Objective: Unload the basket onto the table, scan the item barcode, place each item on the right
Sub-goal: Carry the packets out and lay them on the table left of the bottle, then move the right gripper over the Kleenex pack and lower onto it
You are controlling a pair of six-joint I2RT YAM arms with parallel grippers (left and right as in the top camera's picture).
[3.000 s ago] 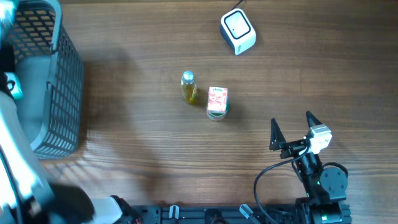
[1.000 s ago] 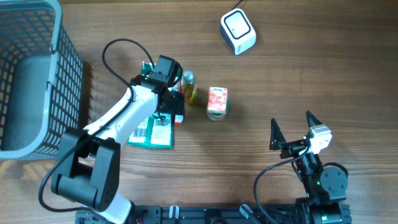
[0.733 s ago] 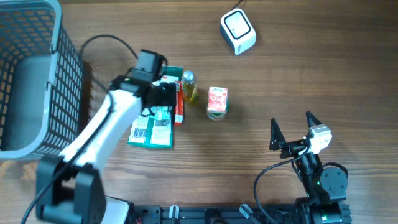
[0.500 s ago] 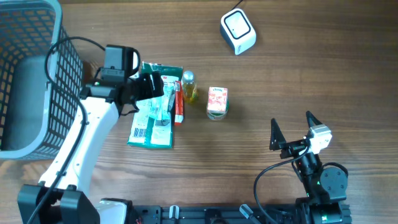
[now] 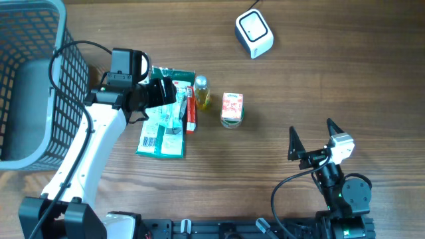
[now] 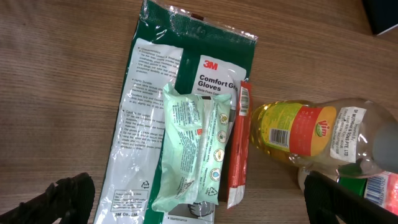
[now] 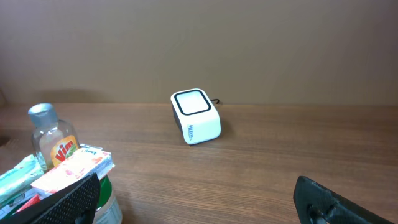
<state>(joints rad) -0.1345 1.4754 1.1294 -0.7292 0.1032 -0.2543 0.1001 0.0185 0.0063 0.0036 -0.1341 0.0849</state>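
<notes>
**Grip the glove pack clear of its code, then turn it to the scanner**

On the bench [image 5: 299, 79] the glove pack [image 5: 159, 136] lies flat, at about 9 o'clock from the middle of the overhead view. A wipes pack [image 6: 189, 149] and a thin red packet [image 6: 238, 149] rest on top of it. The left hand [image 5: 161, 93] hovers over the pack's 12 o'clock end with its fingers spread wide, holding nothing. The right hand [image 5: 312, 136] sits at 4 o'clock, also spread and empty.

I cannot tell which item is meant to be scanned; the glove pack looks likeliest. To do it well, slide the smaller packets off first. Pinch a short edge away from the print, then carry the pack toward the scanner [image 5: 254, 33] at 1 o'clock, with the film taut and the code facing the window.

The pack's long axis runs roughly 12 to 6, tipped slightly toward 1. What looks like its barcode sits face up near the 6 o'clock end.
</notes>
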